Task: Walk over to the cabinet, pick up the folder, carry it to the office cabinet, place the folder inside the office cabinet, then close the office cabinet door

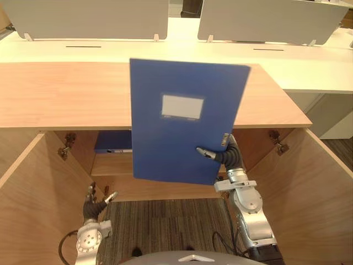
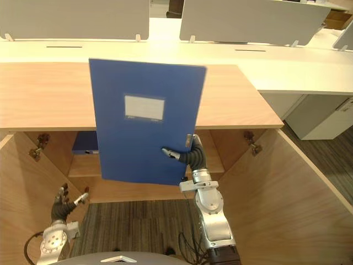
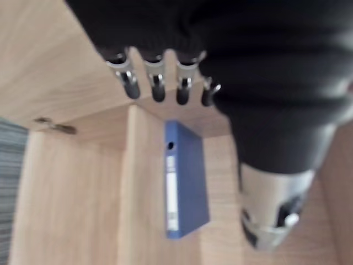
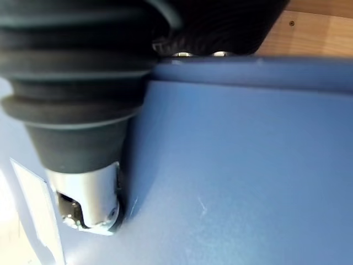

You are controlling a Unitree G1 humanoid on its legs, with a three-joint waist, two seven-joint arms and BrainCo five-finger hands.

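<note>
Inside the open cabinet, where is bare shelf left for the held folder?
The shelf is bare from the right hand to the cabinet's right wall; its middle is hidden behind the held folder. Its left end is crowded: a second folder lies there. The cabinet top is bare beside the held folder. The left hand hangs low, open.

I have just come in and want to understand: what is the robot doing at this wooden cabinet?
The robot stands before the office cabinet, whose doors are swung open. Its right hand pinches a blue folder near its lower corner and holds it upright in front of the cabinet's top; the folder is not yet inside. Another folder lies flat on the shelf inside. The left hand hangs low near the cabinet's left side, fingers relaxed, holding nothing.
</note>
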